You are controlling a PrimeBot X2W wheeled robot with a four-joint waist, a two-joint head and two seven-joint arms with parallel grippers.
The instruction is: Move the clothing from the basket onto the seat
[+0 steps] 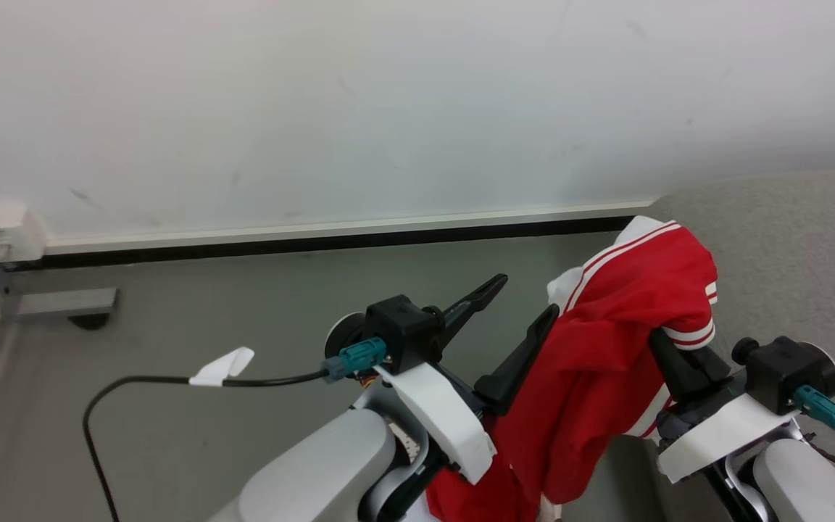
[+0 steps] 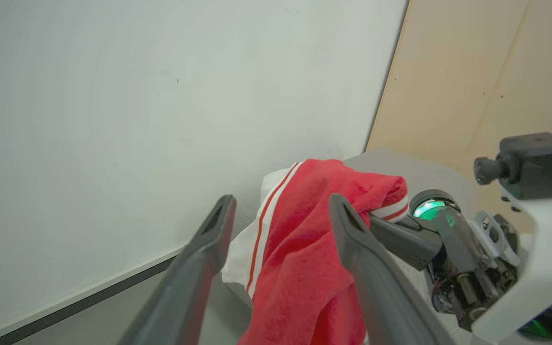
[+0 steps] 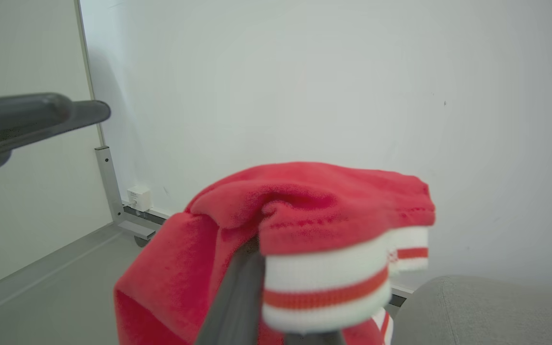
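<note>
Head view: the clothing [image 1: 606,348] hangs off the floor from the right gripper [image 1: 678,362], whose fingers look clamped on a fold near the white-and-red cuff, though cloth covers the tips. The garment's long axis runs downward, toward the robot's body. The left gripper [image 1: 525,296] sits just beside the cloth on its left, jaws apart and holding nothing. The seat [image 1: 787,239] lies to the right of the garment and a little beyond it, so the right arm is the nearer one.

Left wrist view: the left gripper [image 2: 281,201] has its fingers spread wide, and the clothing [image 2: 300,249] shows between and beyond them. The right gripper [image 2: 400,239] reaches into the cloth from the right, with the seat [image 2: 391,165] behind.

Right wrist view: the clothing [image 3: 314,206] drapes over the right gripper [image 3: 237,297]. The grey seat [image 3: 487,306] shows low on the right, not yet under the bundle. Judging by this, the carry calls for a move rightward before release.
</note>
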